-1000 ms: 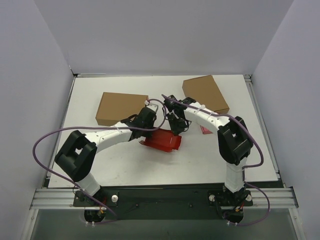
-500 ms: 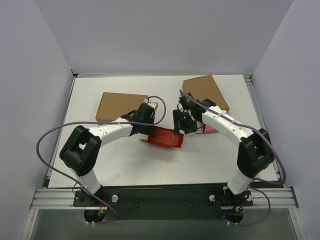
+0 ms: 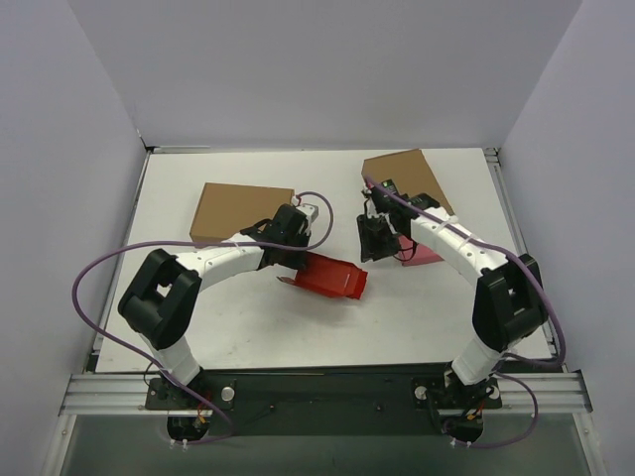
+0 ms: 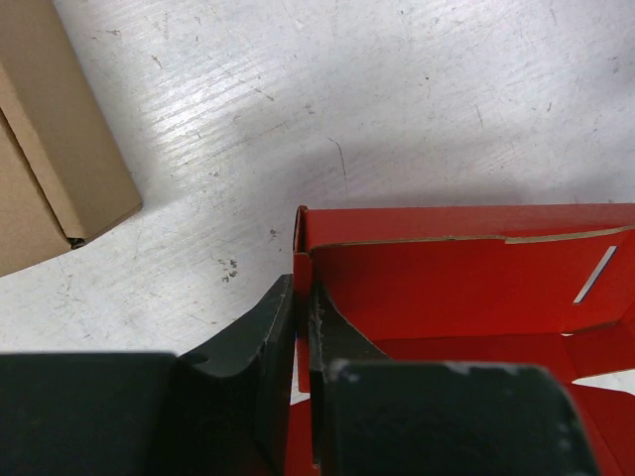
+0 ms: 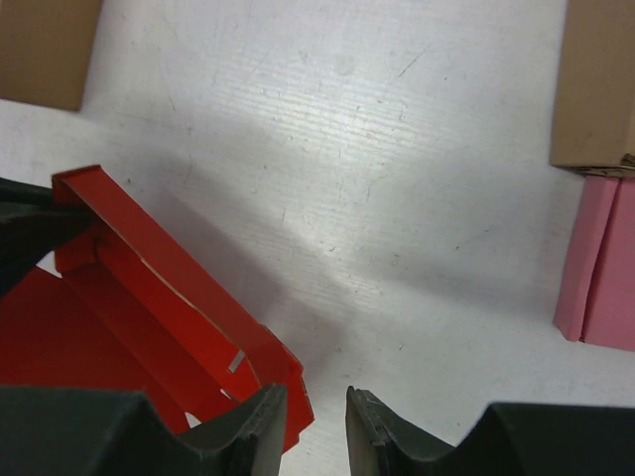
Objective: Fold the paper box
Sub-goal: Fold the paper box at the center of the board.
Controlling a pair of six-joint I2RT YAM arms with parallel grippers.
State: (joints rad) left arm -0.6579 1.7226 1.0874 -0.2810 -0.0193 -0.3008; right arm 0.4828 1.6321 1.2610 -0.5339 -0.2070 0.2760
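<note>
The red paper box (image 3: 332, 278) lies half-formed on the white table, walls partly raised. My left gripper (image 3: 297, 260) is shut on its left wall; in the left wrist view both fingers pinch that thin red wall (image 4: 303, 297), with the box's open inside (image 4: 446, 278) to the right. My right gripper (image 3: 375, 244) hovers just off the box's far right corner. Seen from the right wrist, its jaws (image 5: 316, 412) stand open with only bare table between them, and the red box (image 5: 149, 288) lies to the left, beside the left finger.
A brown cardboard box (image 3: 238, 213) lies behind the left gripper, and another brown box (image 3: 407, 183) sits at the back right. A small pink box (image 3: 422, 255) rests under the right forearm, also shown in the right wrist view (image 5: 600, 268).
My right gripper let go of the box's right end, opened, and drew back toward the far right. The left gripper kept its hold; the box shifted slightly.
</note>
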